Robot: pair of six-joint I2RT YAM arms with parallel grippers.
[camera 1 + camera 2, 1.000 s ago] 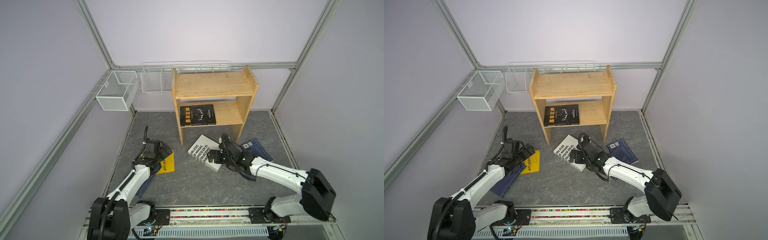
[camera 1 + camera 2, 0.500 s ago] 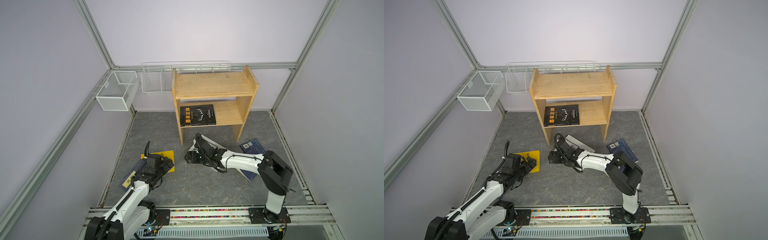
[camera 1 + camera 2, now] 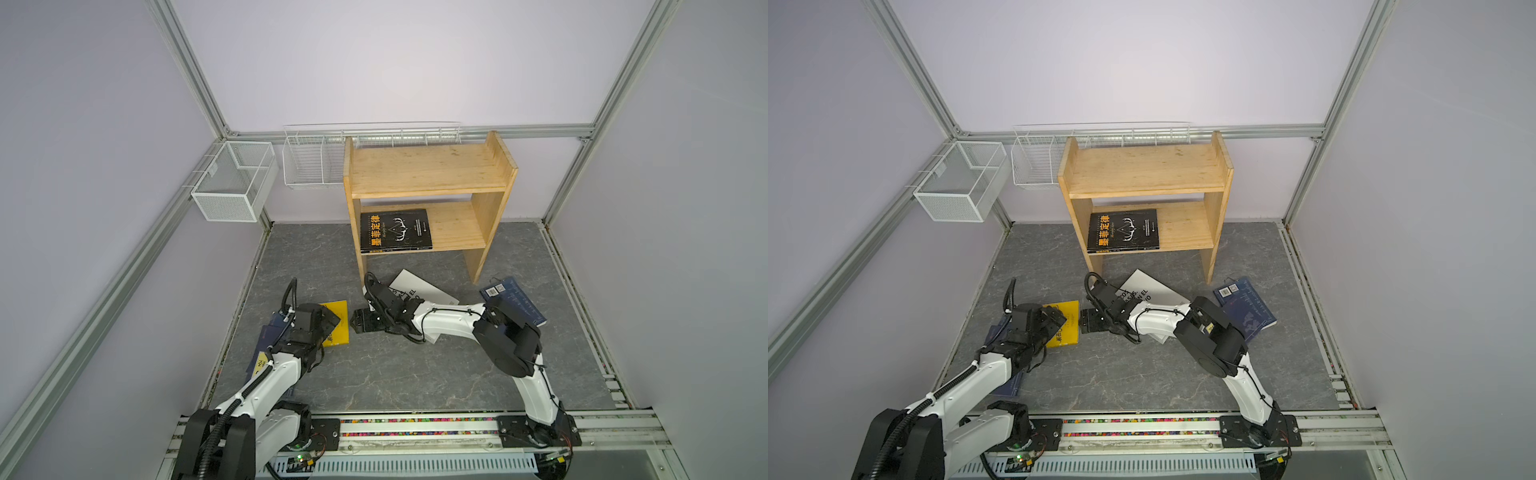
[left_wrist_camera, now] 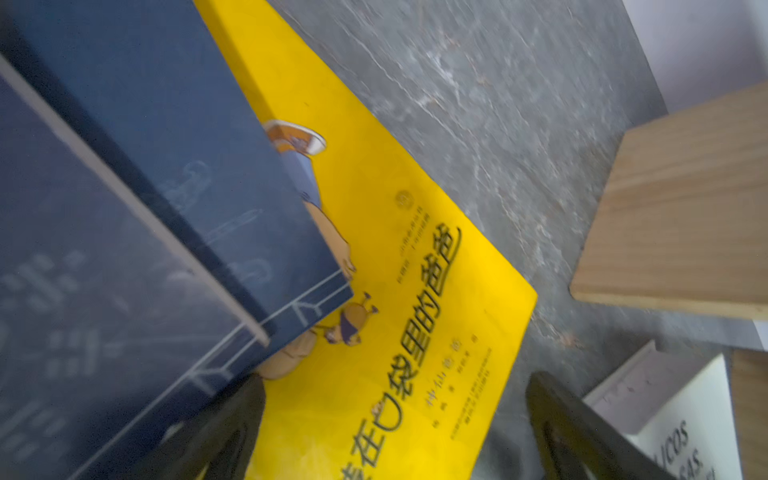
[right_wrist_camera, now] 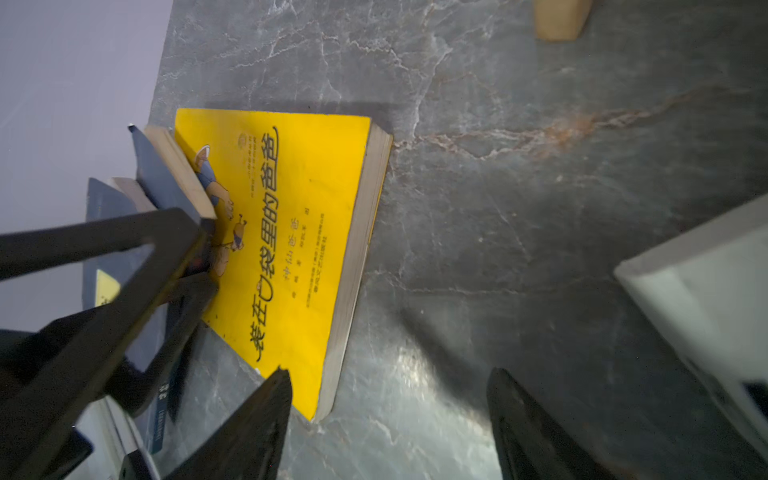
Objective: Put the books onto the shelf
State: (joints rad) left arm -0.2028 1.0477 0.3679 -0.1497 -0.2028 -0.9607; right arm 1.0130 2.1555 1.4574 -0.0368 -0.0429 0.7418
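The yellow book (image 3: 338,316) (image 5: 282,249) lies flat on the floor, left of centre, partly under navy books (image 3: 268,336) (image 4: 124,187). My left gripper (image 3: 329,327) (image 4: 397,380) hovers open over it, one finger by the navy edge, the other past the yellow book's edge. My right gripper (image 3: 358,326) (image 5: 390,374) stands open low at the book's right edge, bare floor between its fingers. The white book (image 3: 419,291) lies under the right arm. Another navy book (image 3: 513,305) lies to the right. A black book (image 3: 395,230) rests on the shelf's (image 3: 428,170) lower tier.
Two white wire baskets (image 3: 232,183) (image 3: 311,166) hang on the back-left frame. The shelf's side panels reach the floor just behind the books. Grey marble-patterned floor (image 3: 395,374) stretches in front of both grippers, bounded by aluminium rails.
My right gripper left the white book and swung left to the yellow book's right edge. My left gripper pulled back, then returned over the yellow book.
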